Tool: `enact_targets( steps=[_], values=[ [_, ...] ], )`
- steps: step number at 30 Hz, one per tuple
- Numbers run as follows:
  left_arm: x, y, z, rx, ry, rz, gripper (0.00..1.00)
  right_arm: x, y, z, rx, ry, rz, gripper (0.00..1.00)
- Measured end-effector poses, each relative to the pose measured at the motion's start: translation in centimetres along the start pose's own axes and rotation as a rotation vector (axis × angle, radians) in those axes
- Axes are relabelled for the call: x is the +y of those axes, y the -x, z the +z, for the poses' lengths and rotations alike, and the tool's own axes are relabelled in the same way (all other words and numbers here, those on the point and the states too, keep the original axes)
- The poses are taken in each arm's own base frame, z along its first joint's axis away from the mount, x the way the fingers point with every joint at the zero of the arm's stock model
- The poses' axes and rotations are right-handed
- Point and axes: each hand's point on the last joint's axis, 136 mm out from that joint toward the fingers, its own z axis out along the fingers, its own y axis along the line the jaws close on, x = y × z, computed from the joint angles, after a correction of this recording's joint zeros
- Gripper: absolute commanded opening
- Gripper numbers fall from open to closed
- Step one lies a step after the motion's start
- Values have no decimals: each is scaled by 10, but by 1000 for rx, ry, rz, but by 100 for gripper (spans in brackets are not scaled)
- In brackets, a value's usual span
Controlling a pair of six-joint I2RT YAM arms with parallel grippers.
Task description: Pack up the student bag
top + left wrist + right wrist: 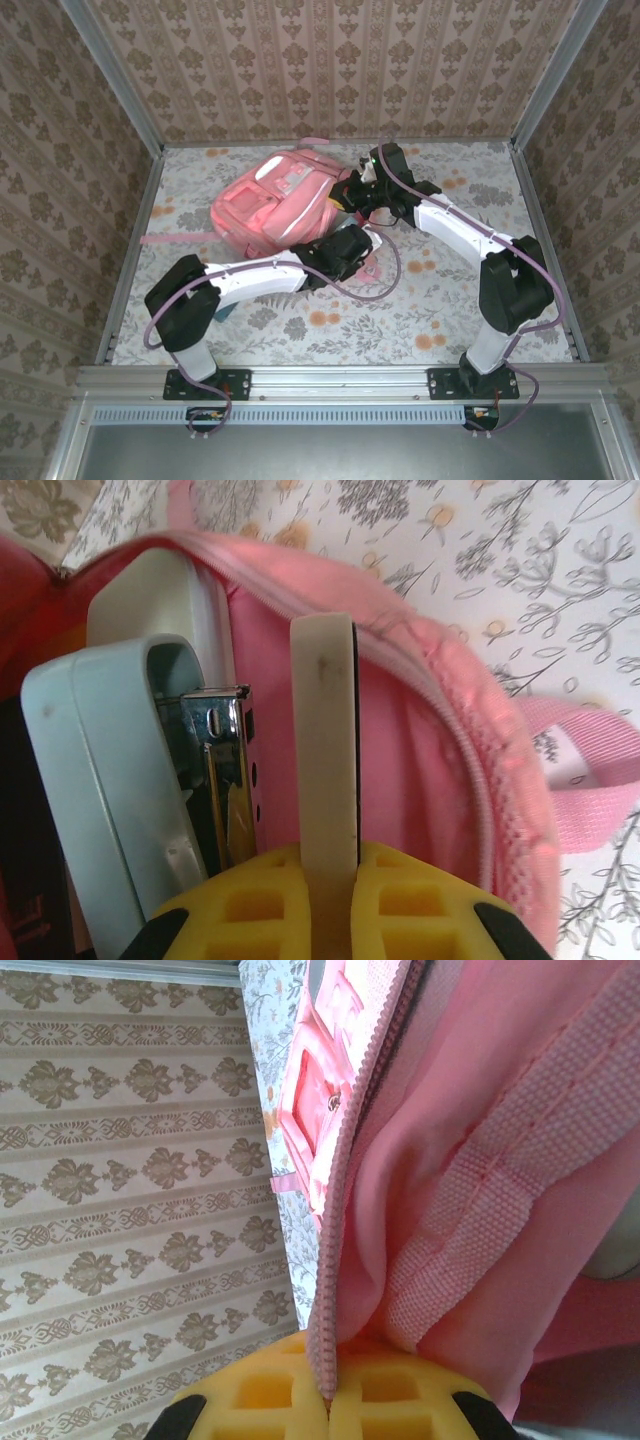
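My right gripper (328, 1392) clamps the zip edge (340, 1210) of the large soft pink fabric backpack (280, 195), holding its mouth open; my left gripper (330, 880) pinches a flat cream slab (325, 730) ahead, inside it.

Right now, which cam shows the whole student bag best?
Top external: the student bag is seen whole, lying on the table. Left wrist shows its open mouth; right wrist, zipper edge and strap close up.

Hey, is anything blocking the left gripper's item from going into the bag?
Nothing visible does. The left gripper holds a cream slab already inside the open bag; a stapler sits beside it, not across its path. The right gripper pinches the zipper edge.
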Motion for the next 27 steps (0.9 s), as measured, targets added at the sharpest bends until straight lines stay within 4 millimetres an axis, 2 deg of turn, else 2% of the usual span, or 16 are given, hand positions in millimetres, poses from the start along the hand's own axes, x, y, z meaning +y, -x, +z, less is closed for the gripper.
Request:
enact_targets(
  steps=[2, 5, 6, 12, 15, 19, 21, 23, 25, 27],
  values=[
    [2, -3, 3, 9, 3, -10, 10, 0, 0, 0, 0, 0, 0, 0],
    [2, -7, 5, 24, 2, -28, 30, 0, 0, 0, 1, 1, 0, 0],
    [2, -8, 5, 26, 3, -35, 32, 0, 0, 0, 1, 1, 0, 0],
    [0, -13, 6, 36, 1, -63, 34, 1, 0, 0, 3, 3, 1, 0],
    [4, -10, -1, 26, 2, -85, 38, 1, -1, 0, 5, 4, 0, 0],
    [16, 0, -29, -10, 7, -151, 47, 3, 0, 0, 0, 13, -7, 0],
    [26, 9, -53, -57, 9, -216, 56, 4, 1, 0, -3, 18, -11, 0],
    [39, 14, -78, -101, 20, -291, 59, 3, 1, 0, -3, 17, -12, 0],
    [56, 11, -101, -132, 41, -381, 61, 1, 0, 1, -1, 13, -11, 0],
    [71, -1, -117, -138, 66, -480, 62, -1, 0, 1, 0, 10, -10, 0]
  ],
)
